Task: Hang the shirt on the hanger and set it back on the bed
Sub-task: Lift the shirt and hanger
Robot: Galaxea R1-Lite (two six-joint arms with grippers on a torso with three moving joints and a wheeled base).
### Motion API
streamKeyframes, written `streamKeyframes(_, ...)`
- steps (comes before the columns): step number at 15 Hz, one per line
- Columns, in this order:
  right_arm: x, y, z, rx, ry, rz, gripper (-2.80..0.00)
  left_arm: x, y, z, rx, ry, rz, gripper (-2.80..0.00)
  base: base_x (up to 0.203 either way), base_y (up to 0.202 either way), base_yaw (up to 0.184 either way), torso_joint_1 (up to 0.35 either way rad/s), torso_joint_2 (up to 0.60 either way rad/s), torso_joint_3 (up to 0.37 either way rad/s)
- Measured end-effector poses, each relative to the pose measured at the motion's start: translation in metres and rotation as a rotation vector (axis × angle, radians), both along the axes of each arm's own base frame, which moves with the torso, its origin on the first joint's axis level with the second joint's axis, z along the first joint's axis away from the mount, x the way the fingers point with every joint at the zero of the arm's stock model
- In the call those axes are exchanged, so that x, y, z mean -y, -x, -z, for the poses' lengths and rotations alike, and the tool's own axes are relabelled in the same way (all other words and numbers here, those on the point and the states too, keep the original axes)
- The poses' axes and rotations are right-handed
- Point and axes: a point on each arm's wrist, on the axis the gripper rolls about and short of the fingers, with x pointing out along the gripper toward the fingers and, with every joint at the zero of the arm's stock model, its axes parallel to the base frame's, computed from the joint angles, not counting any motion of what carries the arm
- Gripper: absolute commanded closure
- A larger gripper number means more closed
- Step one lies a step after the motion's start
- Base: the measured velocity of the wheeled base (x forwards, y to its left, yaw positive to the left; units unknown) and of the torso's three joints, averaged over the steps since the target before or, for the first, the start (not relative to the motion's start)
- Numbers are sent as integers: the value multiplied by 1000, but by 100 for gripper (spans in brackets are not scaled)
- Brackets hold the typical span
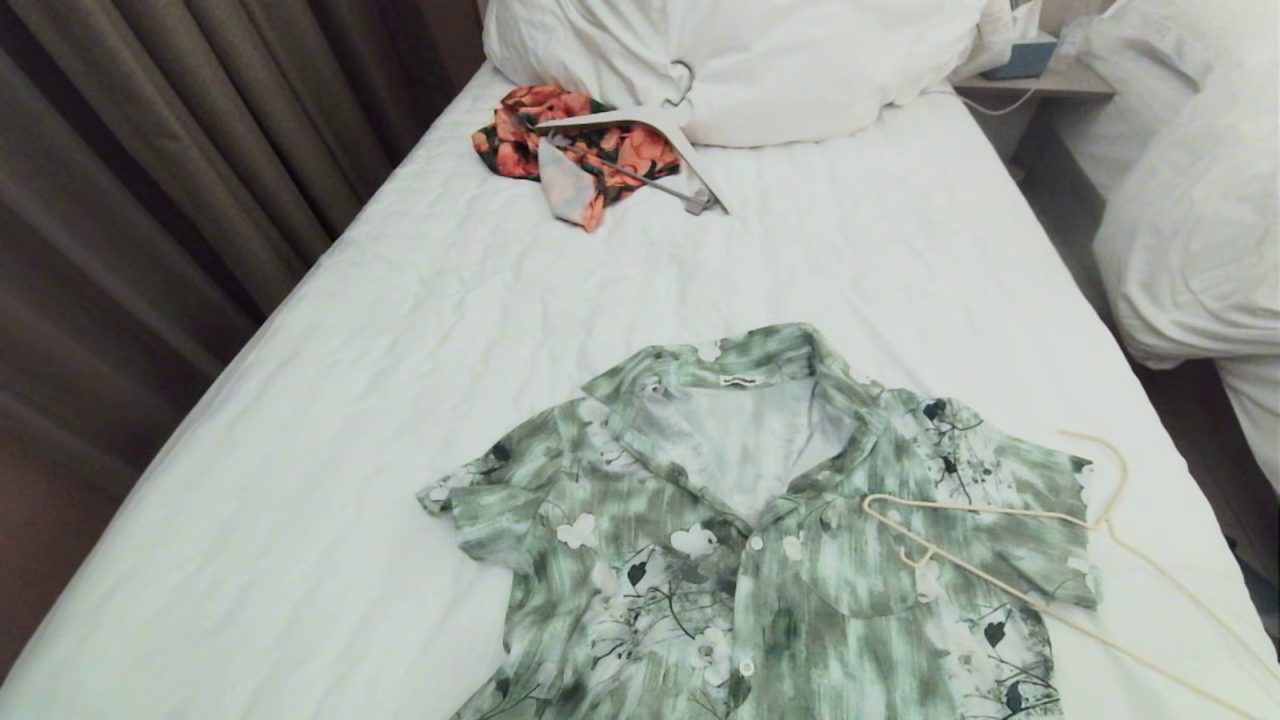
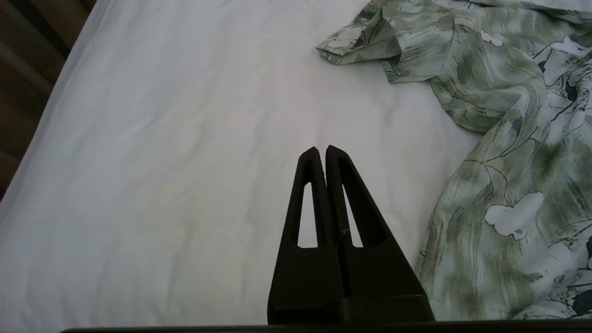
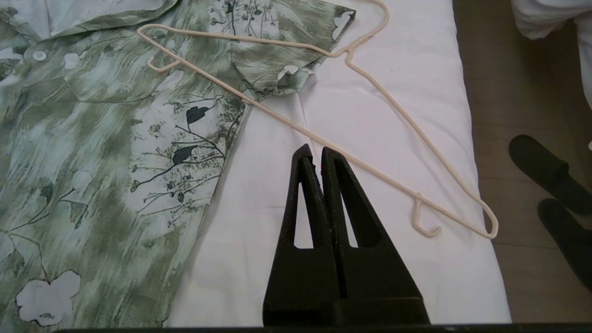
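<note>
Head view: the green floral shirt (image 1: 760, 540) lies buttoned and flat at lower centre of the bed (image 1: 420, 330), with the cream wire hanger (image 1: 1010, 560) resting across its sleeve at lower right, its hook on the sheet. An orange-red floral garment (image 1: 575, 145) and a broad white hanger (image 1: 660, 140) sit top centre by the pillow (image 1: 780, 60). The left gripper (image 2: 321, 150) and right gripper (image 3: 317, 150) hover over the sheet, jaws pressed together and empty.
</note>
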Motion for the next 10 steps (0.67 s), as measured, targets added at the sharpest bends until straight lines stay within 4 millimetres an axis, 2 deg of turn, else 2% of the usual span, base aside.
streamKeyframes(7,0,0,0,1,2,3,0,0,0,0,0,0,0,0,0,0,0,0,0,0)
streamKeyframes(10,0,4,-13,24,8,-11,0,0,0,0,0,0,0,0,0,0,0,0,0,0)
